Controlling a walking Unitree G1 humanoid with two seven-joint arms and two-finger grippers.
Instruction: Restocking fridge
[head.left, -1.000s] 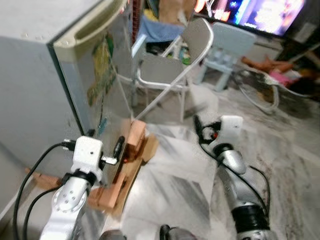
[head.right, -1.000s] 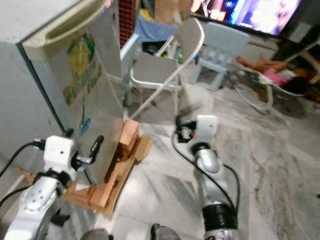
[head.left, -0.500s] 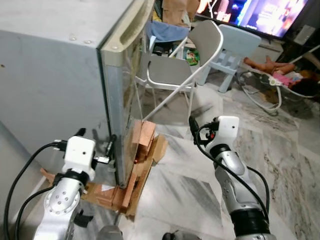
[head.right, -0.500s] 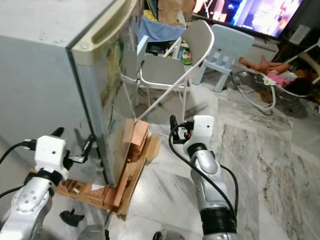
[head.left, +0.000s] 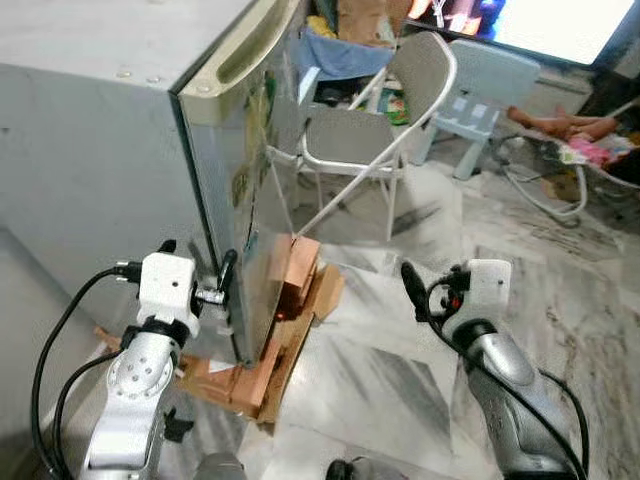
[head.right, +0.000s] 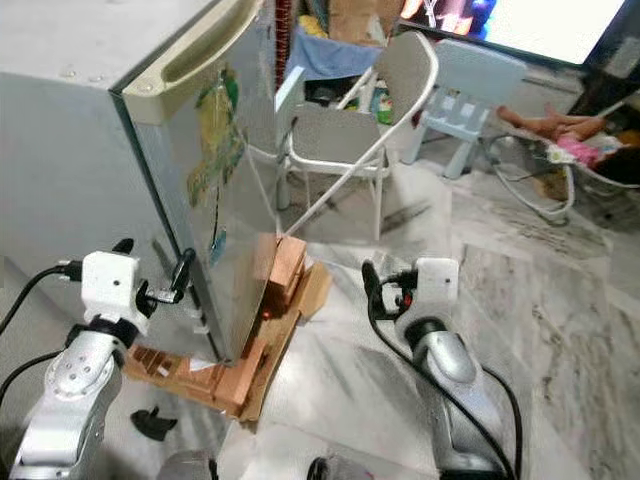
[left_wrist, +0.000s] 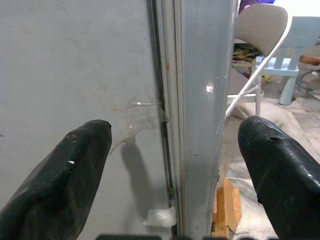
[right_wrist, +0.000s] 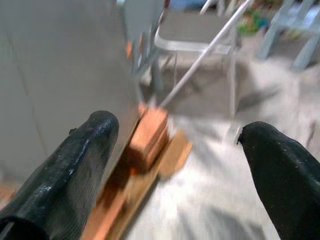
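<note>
One grey fridge (head.left: 120, 130) stands on wooden blocks (head.left: 285, 310), door shut; left claw (left_wrist: 175, 150) spread wide astride its door edge; right claw (right_wrist: 180, 150) wide over floor; two chairs (head.left: 375, 140) behind.

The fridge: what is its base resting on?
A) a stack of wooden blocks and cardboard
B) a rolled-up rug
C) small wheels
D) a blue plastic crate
A: wooden blocks and flat cardboard lie stacked under the fridge, at the lower edge of its door.
</note>
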